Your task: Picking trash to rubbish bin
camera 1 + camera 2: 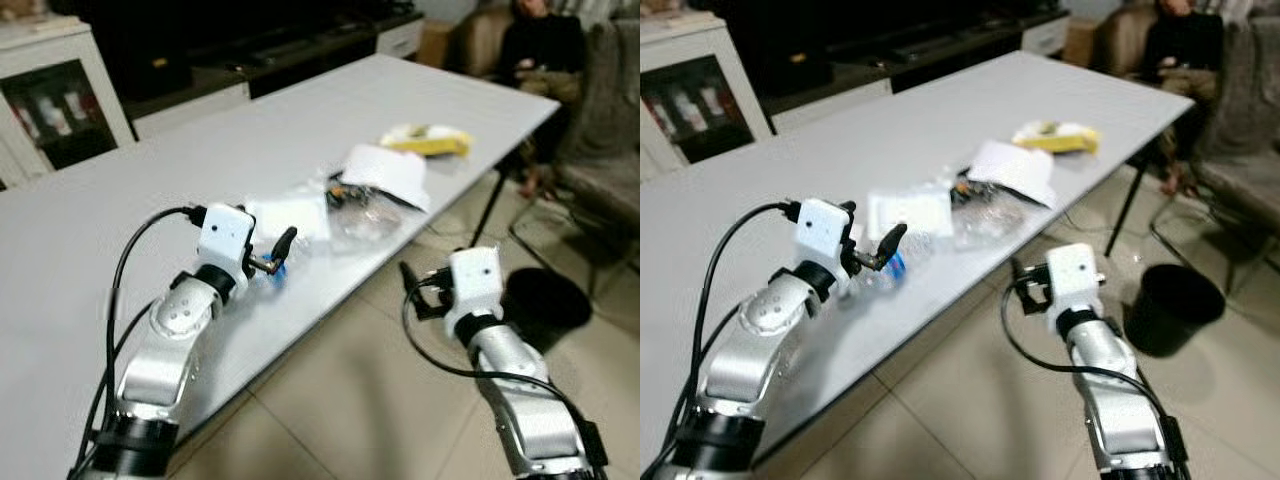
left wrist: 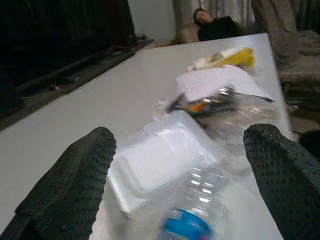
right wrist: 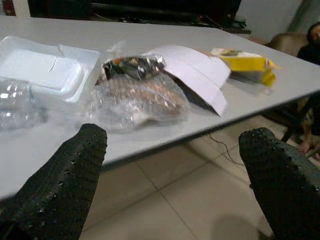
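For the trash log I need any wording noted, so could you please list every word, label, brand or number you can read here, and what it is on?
None can be read.
Clear plastic bottle, blue label: not legible.
Yellow package: print too blurred.
Dark snack wrapper: colours only, no letters.
White foam container and white paper box: blank.
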Available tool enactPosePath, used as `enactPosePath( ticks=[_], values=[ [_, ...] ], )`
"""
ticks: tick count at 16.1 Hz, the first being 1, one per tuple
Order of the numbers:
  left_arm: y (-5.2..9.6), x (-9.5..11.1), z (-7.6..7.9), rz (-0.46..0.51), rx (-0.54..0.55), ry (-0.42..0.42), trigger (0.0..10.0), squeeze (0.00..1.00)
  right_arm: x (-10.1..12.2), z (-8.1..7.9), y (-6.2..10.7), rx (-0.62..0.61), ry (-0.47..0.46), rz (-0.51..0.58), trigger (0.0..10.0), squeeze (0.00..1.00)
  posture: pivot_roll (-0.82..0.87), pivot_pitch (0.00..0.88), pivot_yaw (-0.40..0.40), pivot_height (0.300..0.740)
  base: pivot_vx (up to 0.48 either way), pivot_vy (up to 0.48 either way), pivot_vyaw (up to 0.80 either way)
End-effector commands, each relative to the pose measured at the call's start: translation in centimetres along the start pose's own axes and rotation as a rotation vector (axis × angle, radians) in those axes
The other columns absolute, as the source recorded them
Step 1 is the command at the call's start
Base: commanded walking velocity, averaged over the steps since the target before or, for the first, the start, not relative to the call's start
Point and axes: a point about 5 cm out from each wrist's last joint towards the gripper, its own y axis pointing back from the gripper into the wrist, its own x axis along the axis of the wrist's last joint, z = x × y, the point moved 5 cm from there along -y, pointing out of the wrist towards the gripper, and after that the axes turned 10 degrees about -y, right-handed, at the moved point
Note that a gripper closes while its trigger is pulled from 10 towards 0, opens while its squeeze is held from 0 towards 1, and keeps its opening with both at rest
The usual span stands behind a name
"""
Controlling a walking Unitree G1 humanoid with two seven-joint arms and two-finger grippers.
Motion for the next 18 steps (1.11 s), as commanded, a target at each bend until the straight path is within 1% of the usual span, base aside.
enactPosePath(
  ticks=[1,2,3,4,5,6,7,8,9,10,11,12,14,15,16,18],
  values=[
    [-0.1,-0.4,-0.6,-0.012,-0.011,-0.002,10.0,0.0,0.3,-1.0,-0.2,0.029,-0.003,0.005,10.0,0.0,-0.04,0.0,0.016,0.74,0.431,0.0,0.0],
    [-0.3,-0.6,-0.2,-0.015,-0.039,0.013,10.0,0.0,0.2,-1.0,-0.2,0.029,-0.001,0.0,10.0,0.0,-0.04,0.0,0.017,0.74,0.379,0.0,0.0],
    [-0.4,-0.8,-0.2,-0.017,-0.044,0.029,10.0,0.0,0.1,-1.0,-0.1,0.03,0.0,-0.003,10.0,0.0,-0.04,0.0,0.017,0.74,0.0,0.0,0.0],
    [-0.5,-1.2,-0.1,-0.038,-0.055,0.048,10.0,0.16,0.1,-0.9,-0.1,0.029,0.002,-0.006,10.0,0.0,-0.05,0.0,0.019,0.74,0.0,0.0,0.0],
    [-0.8,-1.6,-0.7,-0.046,-0.034,0.06,10.0,1.0,0.0,-0.9,0.0,0.028,0.002,-0.009,10.0,0.0,-0.05,0.0,0.022,0.74,0.0,0.0,0.0],
    [-1.1,-1.6,-1.0,-0.052,-0.036,0.059,10.0,1.0,0.0,-0.8,0.1,0.027,0.003,-0.011,10.0,0.0,-0.05,0.0,0.023,0.74,0.0,0.0,0.0],
    [-1.5,-2.3,-1.1,-0.093,-0.049,0.063,10.0,1.0,0.0,-0.7,0.2,0.026,0.004,-0.012,10.0,0.0,-0.06,0.0,0.024,0.74,0.0,0.0,0.0],
    [-1.8,-3.4,-1.6,-0.153,-0.035,0.054,10.0,1.0,0.1,-0.7,0.3,0.024,0.005,-0.014,10.0,0.0,-0.07,0.0,0.023,0.74,0.0,0.0,0.0],
    [-2.1,-4.1,-2.0,-0.191,-0.022,0.048,10.0,1.0,0.1,-0.7,0.4,0.024,0.007,-0.014,10.0,0.0,-0.07,0.0,0.024,0.74,0.0,0.0,0.0],
    [-2.5,-5.0,-2.8,-0.239,0.008,0.056,10.0,1.0,0.1,-0.7,0.5,0.025,0.012,-0.016,10.0,0.0,-0.08,0.0,0.025,0.74,0.0,0.0,0.0],
    [-3.1,-5.6,-3.4,-0.279,0.015,0.051,10.0,1.0,0.1,-0.6,0.7,0.026,0.016,-0.019,10.0,0.0,-0.08,0.0,0.026,0.74,0.0,0.0,0.0],
    [-3.3,-5.7,-3.4,-0.288,0.005,0.063,10.0,1.0,0.0,-0.6,0.8,0.025,0.018,-0.02,10.0,0.0,-0.09,0.0,0.026,0.74,0.0,0.0,0.0],
    [-3.9,-5.6,-2.9,-0.292,-0.038,0.102,10.0,1.0,-0.1,-0.4,1.1,0.019,0.022,-0.028,10.0,0.0,-0.1,0.0,0.03,0.74,0.0,0.0,0.0],
    [-4.6,-5.5,-2.3,-0.294,-0.083,0.145,10.0,1.0,-0.3,-0.2,1.5,0.01,0.024,-0.039,10.0,0.0,-0.11,0.0,0.03,0.74,0.0,0.0,0.0],
    [-4.8,-5.6,-2.0,-0.305,-0.106,0.164,10.0,1.0,-0.4,-0.1,1.7,0.008,0.025,-0.045,10.0,0.0,-0.11,0.0,0.029,0.74,0.0,0.0,0.0],
    [-5.0,-6.2,-1.5,-0.337,-0.129,0.143,10.0,1.0,-0.4,-0.1,1.9,0.008,0.027,-0.052,10.0,0.0,-0.12,0.0,0.027,0.74,0.0,0.0,0.0]
  ],
)
